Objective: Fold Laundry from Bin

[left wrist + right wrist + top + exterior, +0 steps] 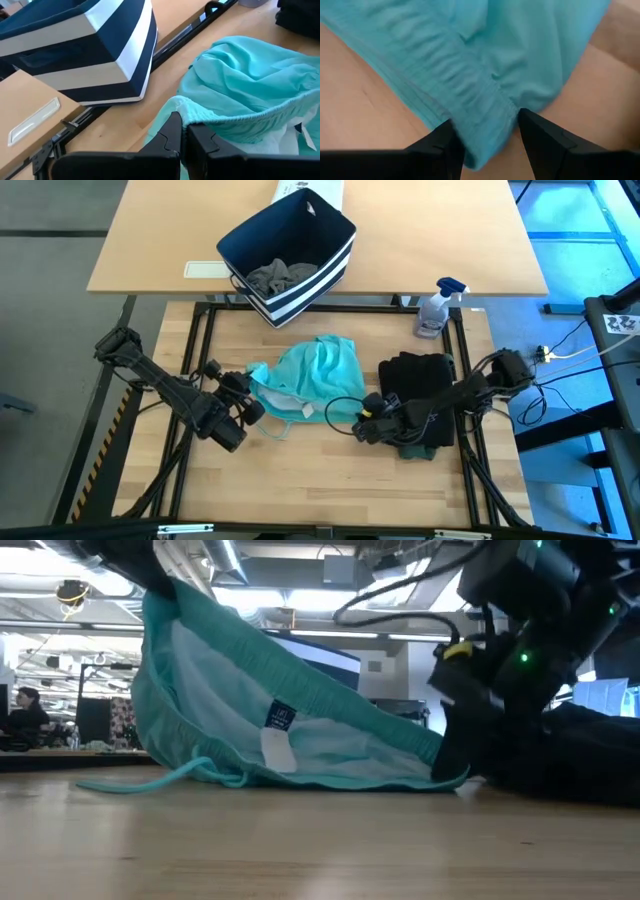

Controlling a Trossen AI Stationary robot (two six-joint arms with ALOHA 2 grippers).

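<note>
High view: left gripper (pixel 252 409) pinched shut on teal ribbed-waistband cloth garment (pixel 315 375), right gripper (pixel 362 420) half-open astride opposite waistband edge, readying spread mid-worktop.

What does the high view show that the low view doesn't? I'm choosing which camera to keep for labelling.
Only the high view: the grey laundry inside the navy striped bin, and a spray bottle. Only the low view: the garment's inner label and a drawstring. Both: the navy striped bin, the teal garment, the black pile, both grippers.
</note>
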